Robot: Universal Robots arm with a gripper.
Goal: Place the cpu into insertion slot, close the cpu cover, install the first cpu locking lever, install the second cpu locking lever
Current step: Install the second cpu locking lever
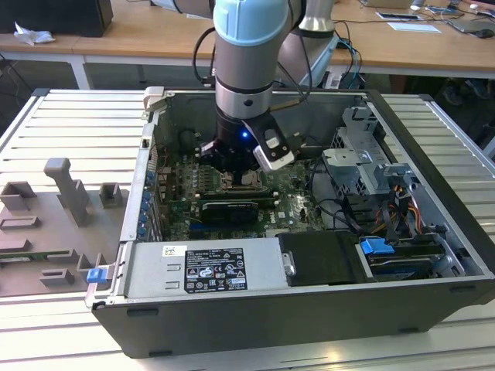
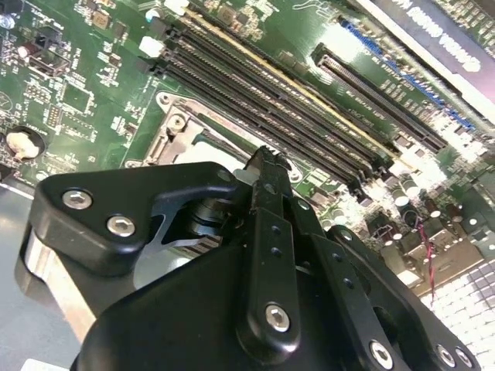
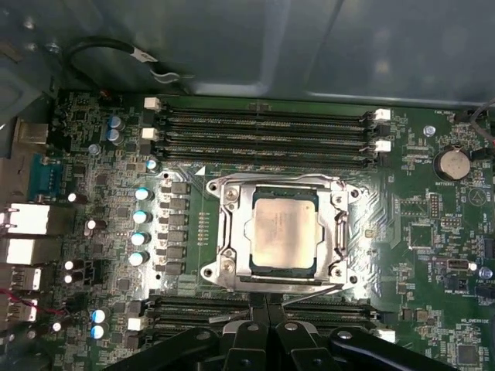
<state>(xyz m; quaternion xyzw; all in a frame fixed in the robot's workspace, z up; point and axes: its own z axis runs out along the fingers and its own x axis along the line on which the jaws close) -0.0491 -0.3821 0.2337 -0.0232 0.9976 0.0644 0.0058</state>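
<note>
The cpu [image 3: 284, 233] is seated under the closed cpu cover [image 3: 232, 232]; the gripper [image 3: 267, 303], jaws pressed together and empty, is held at its edge.

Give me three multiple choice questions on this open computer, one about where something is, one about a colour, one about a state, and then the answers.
1. Where is the cpu?
A) On a desk outside the case
B) On the motherboard, framed by the cpu cover
C) In a drive bay

2. What colour is the motherboard?
A) Green
B) Red
C) White

3. How does the cpu cover stand?
A) Tilted upright on its hinge
B) Taken off and laid aside
C) Lowered flat around the cpu

Answers:
1. B: the first wrist view shows the pale chip lying inside the metal frame's cut-out.
2. A: the board is green in both wrist views.
3. C: the frame lies level around the chip in the first wrist view.
</note>
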